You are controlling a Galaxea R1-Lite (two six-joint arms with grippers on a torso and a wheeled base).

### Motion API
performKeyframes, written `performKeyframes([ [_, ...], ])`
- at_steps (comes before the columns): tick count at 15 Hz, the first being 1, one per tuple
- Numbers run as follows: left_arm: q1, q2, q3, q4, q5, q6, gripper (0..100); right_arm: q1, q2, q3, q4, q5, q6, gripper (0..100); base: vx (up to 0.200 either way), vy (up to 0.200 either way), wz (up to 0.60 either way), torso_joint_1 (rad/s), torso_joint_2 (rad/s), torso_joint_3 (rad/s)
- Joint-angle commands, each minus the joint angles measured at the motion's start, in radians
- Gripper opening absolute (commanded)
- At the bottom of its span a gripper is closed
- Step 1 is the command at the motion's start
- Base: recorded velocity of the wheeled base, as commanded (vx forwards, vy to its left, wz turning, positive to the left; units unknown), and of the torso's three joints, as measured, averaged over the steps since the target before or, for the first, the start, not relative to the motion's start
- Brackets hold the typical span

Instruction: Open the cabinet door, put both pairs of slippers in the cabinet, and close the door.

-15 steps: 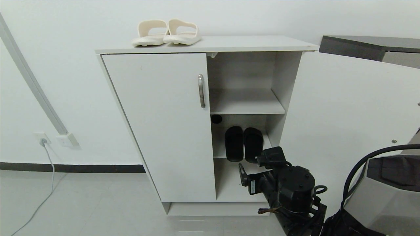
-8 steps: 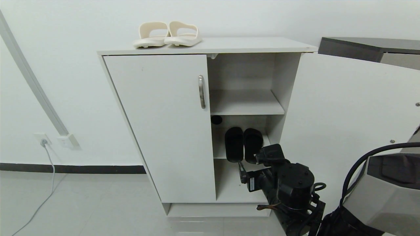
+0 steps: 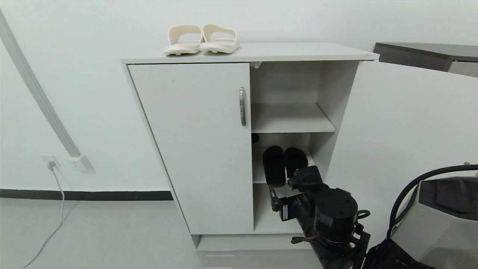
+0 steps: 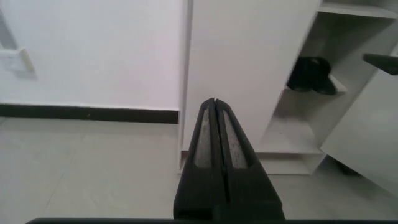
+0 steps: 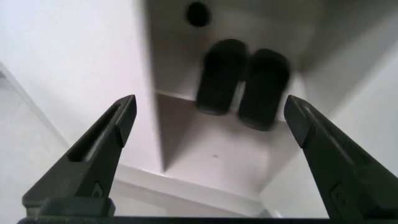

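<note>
A white cabinet (image 3: 298, 50) stands against the wall with its left door (image 3: 198, 145) closed and its right door (image 3: 403, 123) swung wide open. A pair of beige slippers (image 3: 201, 39) rests on the cabinet top, at its left end. A black pair (image 3: 285, 164) sits side by side on the middle shelf, also seen from the wrists (image 4: 314, 74) (image 5: 245, 84). My right gripper (image 3: 283, 188) (image 5: 209, 106) is open and empty, just in front of and below that shelf. My left gripper (image 4: 214, 102) is shut on nothing, low above the floor and facing the cabinet's left door.
The upper shelf (image 3: 291, 117) and bottom compartment (image 3: 269, 220) hold nothing. A wall socket with a cable (image 3: 50, 163) and a slanted grey strip (image 3: 37, 93) are at the left. A dark-topped unit (image 3: 425, 52) stands behind the open door. Tiled floor (image 3: 93, 231) lies open at the left.
The whole head picture has slid to the right, so the camera moved. The right gripper stays open before the open compartment, now slightly nearer the black slippers.
</note>
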Motion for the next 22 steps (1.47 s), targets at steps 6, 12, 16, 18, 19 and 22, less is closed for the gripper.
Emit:
performKeyframes([
  [6, 0.0, 0.002, 0.0, 0.0, 0.0, -0.001, 0, 0.0, 0.005, 0.001, 0.0, -0.001, 0.0, 100, 0.0, 0.2, 0.0, 0.004, 0.0, 0.002],
  [12, 0.0, 0.0, 0.0, 0.0, 0.002, -0.003, 0, 0.0, 0.003, 0.017, -0.006, -0.001, 0.0, 100, 0.0, 0.133, 0.0, 0.003, 0.0, 0.003],
  [16, 0.0, 0.002, 0.0, 0.0, 0.002, -0.003, 0, -0.003, -0.002, 0.021, -0.017, -0.001, 0.0, 100, 0.0, 0.0, 0.0, 0.0, 0.0, 0.0],
  [18, 0.0, 0.0, 0.0, 0.0, 0.002, -0.003, 0, -0.01, -0.003, 0.044, -0.029, -0.003, 0.0, 100, 0.0, 0.0, 0.0, 0.0, 0.0, 0.0],
  [19, 0.0, 0.0, 0.0, 0.0, 0.002, -0.003, 0, -0.02, -0.002, 0.058, -0.054, 0.0, -0.017, 100, 0.0, 0.0, 0.0, 0.0, 0.0, 0.0],
  [22, 0.0, 0.0, 0.0, 0.0, 0.002, -0.001, 0, -0.029, -0.032, 0.072, -0.022, 0.063, -0.034, 100, 0.0, 0.0, 0.0, 0.0, 0.0, 0.0],
])
